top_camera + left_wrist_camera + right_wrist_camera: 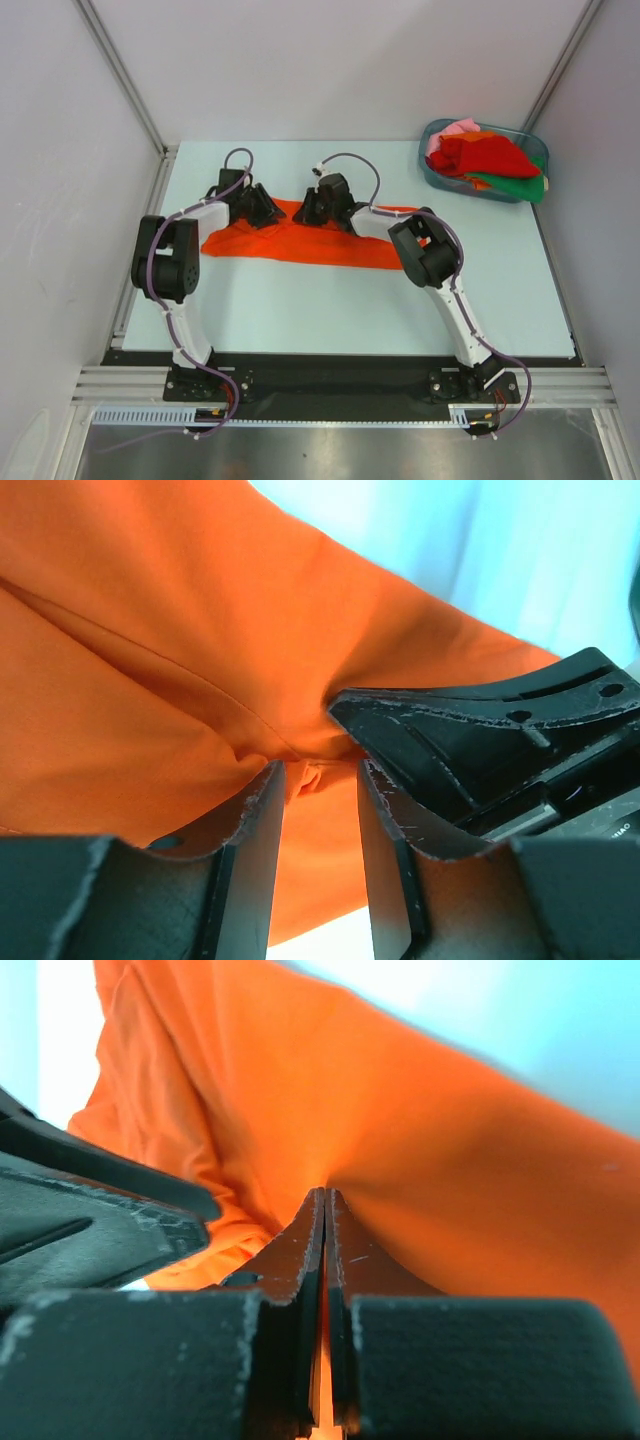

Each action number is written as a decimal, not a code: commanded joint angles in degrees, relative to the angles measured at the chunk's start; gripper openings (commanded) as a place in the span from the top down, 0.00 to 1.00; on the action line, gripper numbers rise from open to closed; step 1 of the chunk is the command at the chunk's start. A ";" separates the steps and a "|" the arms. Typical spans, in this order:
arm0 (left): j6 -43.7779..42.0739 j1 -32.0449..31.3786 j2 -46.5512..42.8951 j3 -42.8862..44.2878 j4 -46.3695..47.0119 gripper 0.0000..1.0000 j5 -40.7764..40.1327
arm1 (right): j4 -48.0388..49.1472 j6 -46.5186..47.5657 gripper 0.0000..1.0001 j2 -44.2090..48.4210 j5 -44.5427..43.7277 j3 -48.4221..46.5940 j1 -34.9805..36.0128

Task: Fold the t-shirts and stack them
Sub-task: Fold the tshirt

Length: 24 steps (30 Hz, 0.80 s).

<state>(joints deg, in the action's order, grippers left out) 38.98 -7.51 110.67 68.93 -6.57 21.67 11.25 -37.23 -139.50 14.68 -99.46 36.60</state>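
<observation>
A bright orange t-shirt (300,245) lies in a wide band across the far middle of the table. My left gripper (262,208) is low over its far edge, left of centre. In the left wrist view its jaws (320,770) stand apart around a small pucker of orange cloth (150,630). Close to its right, my right gripper (315,210) is shut on the same shirt. The right wrist view shows a thin layer of cloth (450,1140) pinched at the tips (327,1192) and pulled taut. More t-shirts, red (485,155), green (515,185) and pink (455,130), lie heaped in the tub.
A bluish translucent tub (428,160) stands at the table's far right corner. The two grippers are nearly touching: the right one's finger (480,730) fills the left wrist view's right side. White walls close in on three sides.
</observation>
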 commanded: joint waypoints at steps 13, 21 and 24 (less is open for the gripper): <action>-0.49 -1.02 -4.94 -0.20 1.47 0.60 -1.10 | -3.80 8.07 0.96 25.40 2.72 22.52 -1.09; -0.75 -0.93 -3.36 1.12 0.86 0.60 -0.93 | 13.79 3.22 0.97 22.09 10.63 32.58 -3.20; -0.84 -0.93 -3.09 1.12 0.86 0.60 -0.84 | 16.69 1.47 0.97 19.71 11.78 32.75 -5.22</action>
<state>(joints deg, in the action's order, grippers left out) 38.94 -7.90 108.86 68.79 -6.63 21.19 18.87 -33.43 -118.65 23.64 -66.59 33.19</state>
